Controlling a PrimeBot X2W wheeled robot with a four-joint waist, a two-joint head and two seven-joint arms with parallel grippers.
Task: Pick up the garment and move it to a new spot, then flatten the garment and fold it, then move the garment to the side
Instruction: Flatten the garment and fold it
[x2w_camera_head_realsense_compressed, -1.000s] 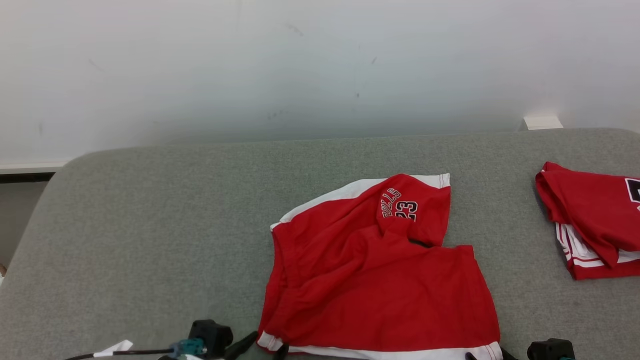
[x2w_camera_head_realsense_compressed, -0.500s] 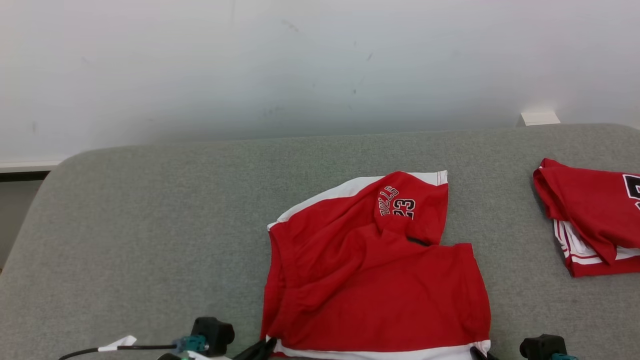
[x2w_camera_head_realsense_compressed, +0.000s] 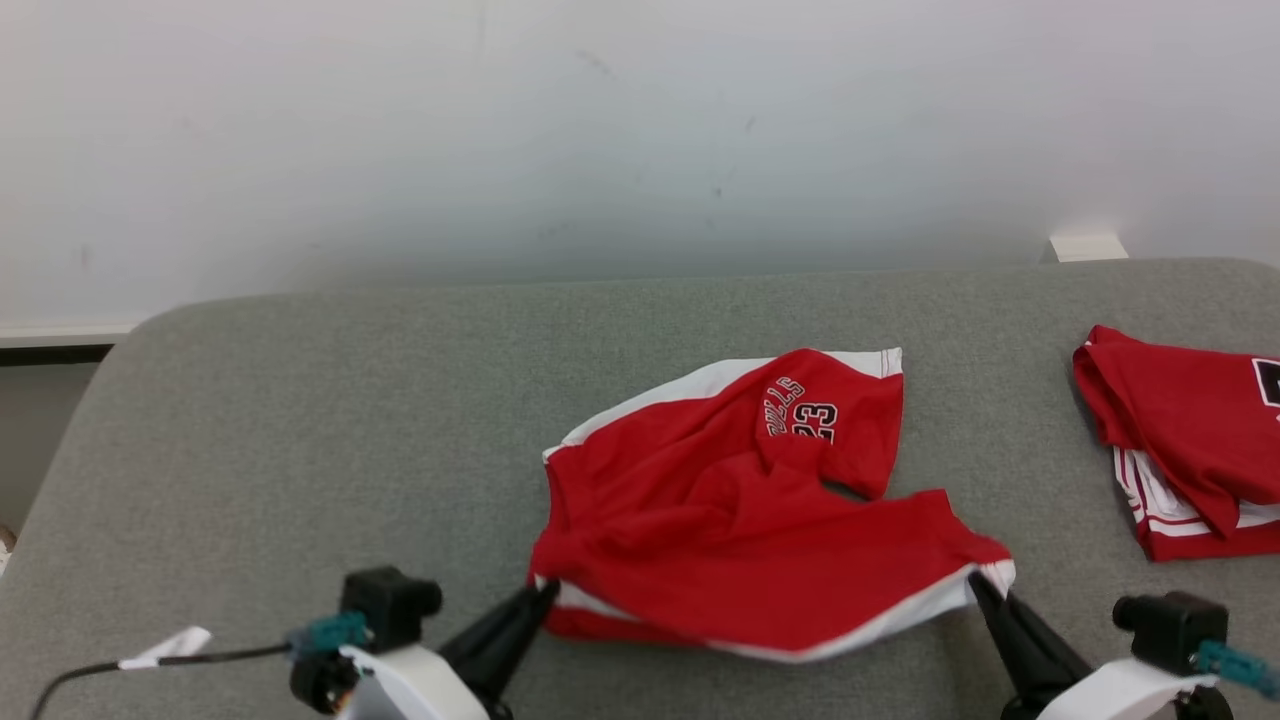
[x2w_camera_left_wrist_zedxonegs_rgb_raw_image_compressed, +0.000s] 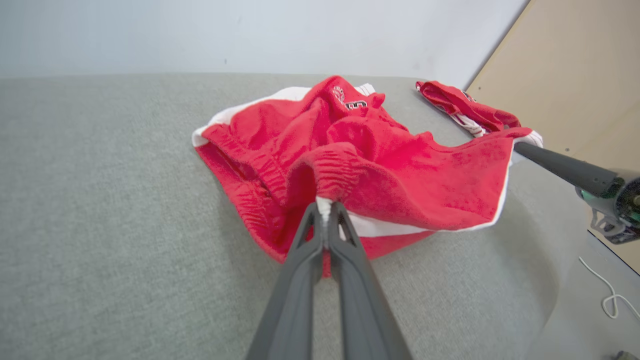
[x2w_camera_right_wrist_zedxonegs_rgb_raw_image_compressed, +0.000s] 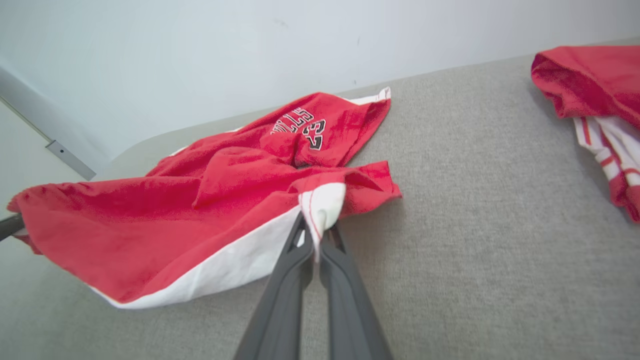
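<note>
— What sits at the far left?
— A white tag (x2w_camera_head_realsense_compressed: 160, 648) on a dark cable (x2w_camera_head_realsense_compressed: 240, 655), over the grey padded surface (x2w_camera_head_realsense_compressed: 300, 420). Just right of it is the left gripper (x2w_camera_head_realsense_compressed: 543, 592), angled up and inward. Its two dark fingers are pressed together on the white-banded near-left corner of the garment (x2w_camera_head_realsense_compressed: 740, 520).
— Is that grip plain to see?
— Yes. In the left wrist view a pinch of white hem sits right between the fingertips (red cloth bunches just above them).
— And the garment itself?
— Red shorts with a white band, in the middle of the surface and toward its near side. The near hem is held up off the padding and sags between the two grippers. The far part rests on the surface, rumpled, with "23" printed on a leg panel.
— The right side?
— The right gripper (x2w_camera_head_realsense_compressed: 975, 588) has its fingers closed on the near-right corner, with the white band caught between the tips. Well apart, farther right, a second red garment (x2w_camera_head_realsense_compressed: 1170, 440) with white stripes lies folded on the surface, partly out of view.
</note>
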